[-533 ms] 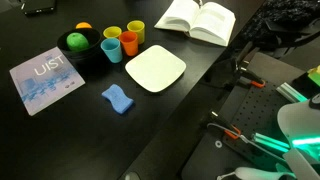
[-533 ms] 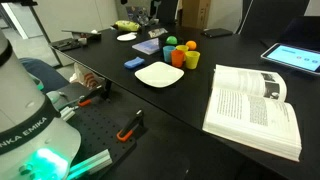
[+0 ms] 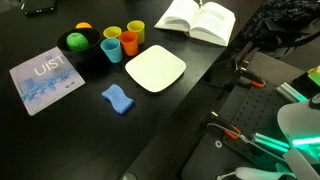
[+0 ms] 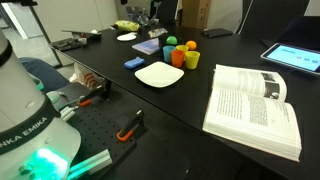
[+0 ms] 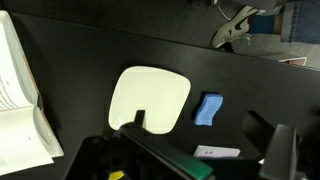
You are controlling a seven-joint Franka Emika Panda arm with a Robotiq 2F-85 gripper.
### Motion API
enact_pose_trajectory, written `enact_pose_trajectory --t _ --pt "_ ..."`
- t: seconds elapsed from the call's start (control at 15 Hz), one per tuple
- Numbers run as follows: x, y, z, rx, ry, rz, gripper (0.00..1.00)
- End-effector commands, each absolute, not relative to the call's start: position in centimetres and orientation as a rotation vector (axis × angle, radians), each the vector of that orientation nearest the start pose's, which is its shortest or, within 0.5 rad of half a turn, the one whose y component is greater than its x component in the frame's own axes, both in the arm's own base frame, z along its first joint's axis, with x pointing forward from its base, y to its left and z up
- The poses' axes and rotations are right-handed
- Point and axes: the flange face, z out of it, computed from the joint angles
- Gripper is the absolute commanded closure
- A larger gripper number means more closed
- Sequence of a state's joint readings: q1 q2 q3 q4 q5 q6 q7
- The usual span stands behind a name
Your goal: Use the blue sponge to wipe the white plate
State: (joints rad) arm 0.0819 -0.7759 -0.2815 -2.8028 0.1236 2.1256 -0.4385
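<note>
Nothing started: the blue sponge lies beside the white plate near the bench edge, gripper wide, empty

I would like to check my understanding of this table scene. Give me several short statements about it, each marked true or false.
1. The blue sponge lies on the white plate. False: it lies on the table beside the plate, apart from it.
2. Nothing lies on the plate. True.
3. The book is shut. False: it lies open.
4. The orange cup stands upright. True.
</note>
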Motion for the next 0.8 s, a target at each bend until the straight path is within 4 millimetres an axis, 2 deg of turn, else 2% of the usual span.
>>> enact_pose_trajectory --t 0.0,0.2,0.33,0.47,0.73 --pt "31.5 -5.0 41.7 -2.840 -0.353 -0.220 0.00" --pt "31.5 -5.0 41.7 -2.840 -0.353 -0.220 0.00" --pt "31.8 -4.1 41.2 -2.841 -0.392 -0.191 0.00" --pt "32.3 -2.7 40.6 -2.839 -0.446 -0.161 0.00" --pt "33.3 2.0 39.5 -2.823 -0.602 -0.126 0.00"
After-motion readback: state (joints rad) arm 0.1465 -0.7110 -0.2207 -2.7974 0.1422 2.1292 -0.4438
